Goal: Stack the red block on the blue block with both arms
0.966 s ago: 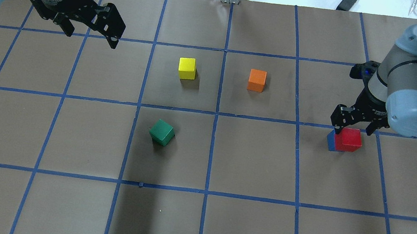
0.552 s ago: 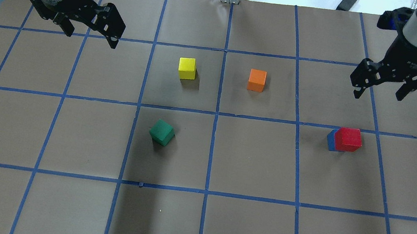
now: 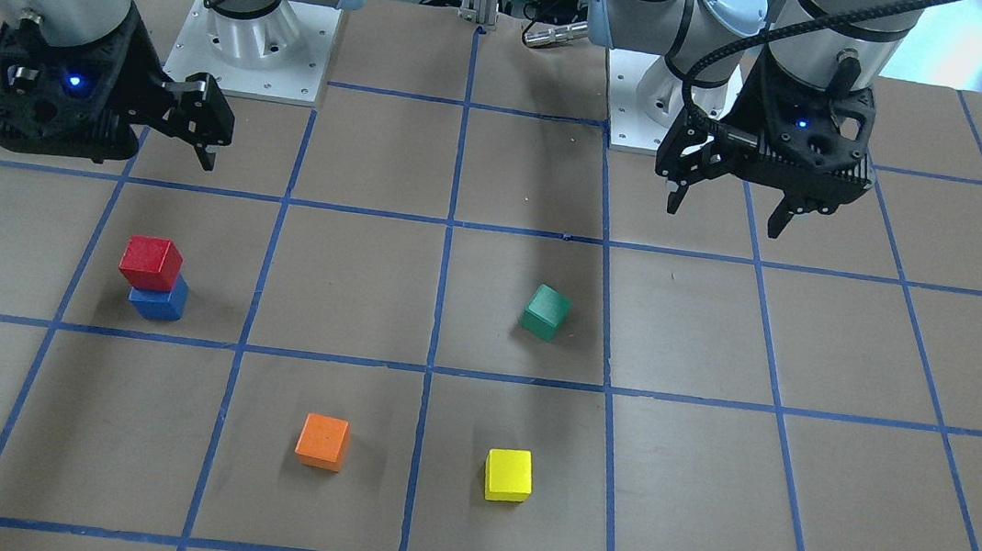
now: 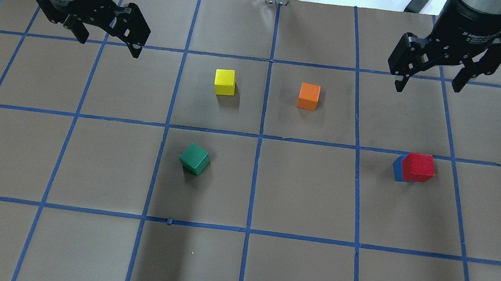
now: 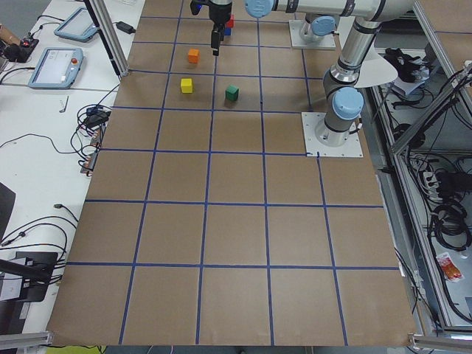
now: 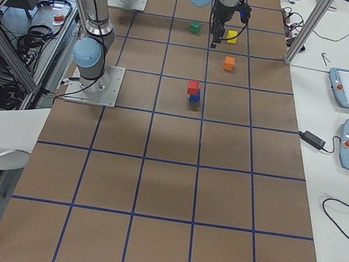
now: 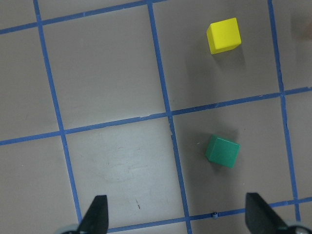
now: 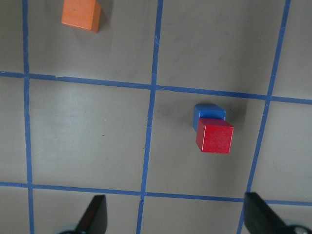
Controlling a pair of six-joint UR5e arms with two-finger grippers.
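The red block is sitting on the blue block, on the right arm's side. The right gripper is hovering high above them, wide open and empty. The left gripper, likewise open and empty, is hanging well apart.

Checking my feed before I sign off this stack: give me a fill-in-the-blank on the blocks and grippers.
The red block sits ____ the blue block. The right gripper is ____ and holds nothing. The cube turned askew to the grid tape is ____.
Missing words: on top of; open; green.
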